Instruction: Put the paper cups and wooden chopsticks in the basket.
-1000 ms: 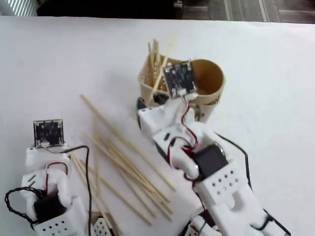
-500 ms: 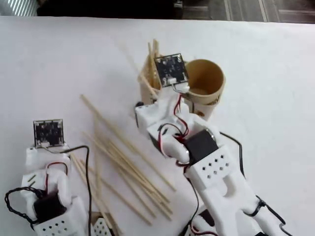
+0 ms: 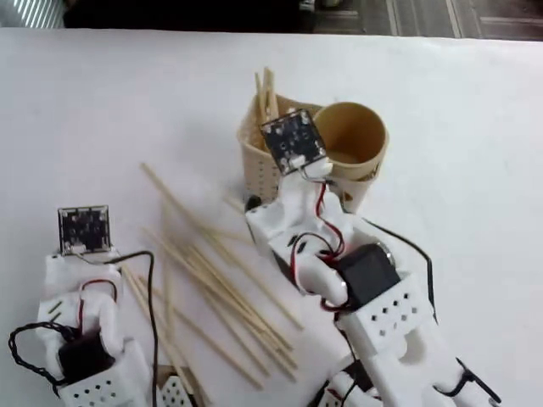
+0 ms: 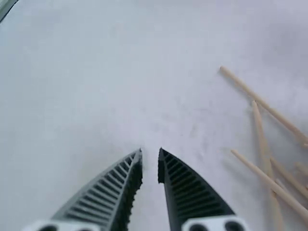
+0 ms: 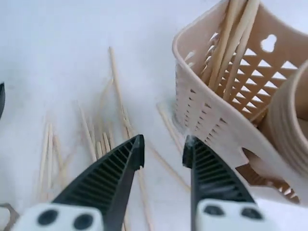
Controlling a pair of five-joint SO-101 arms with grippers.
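A beige lattice basket (image 3: 259, 165) stands mid-table with a paper cup (image 3: 352, 136) and a few wooden chopsticks (image 3: 265, 89) upright in it. Many loose chopsticks (image 3: 212, 280) lie scattered in front of it. My right gripper (image 5: 163, 144) hovers open and empty just beside the basket (image 5: 216, 110), over the loose chopsticks (image 5: 96, 139); the cup's ribbed side (image 5: 288, 120) shows behind the basket wall. One blurred chopstick (image 5: 167, 126) lies by the basket's foot. My left gripper (image 4: 150, 156) rests low over bare table, fingers nearly together and empty, with chopsticks (image 4: 269, 144) off to one side.
The white table (image 3: 102, 102) spreads wide to the left of and behind the basket. The right arm's body (image 3: 365, 288) stands over the near right part. The left arm (image 3: 85, 339) sits at the near left corner, beside the chopstick pile.
The right arm swung left at the basket, then drew back toward the near side. The long chopstick slanting by its wrist is gone; a blurred one now shows beside the basket. The left arm kept still.
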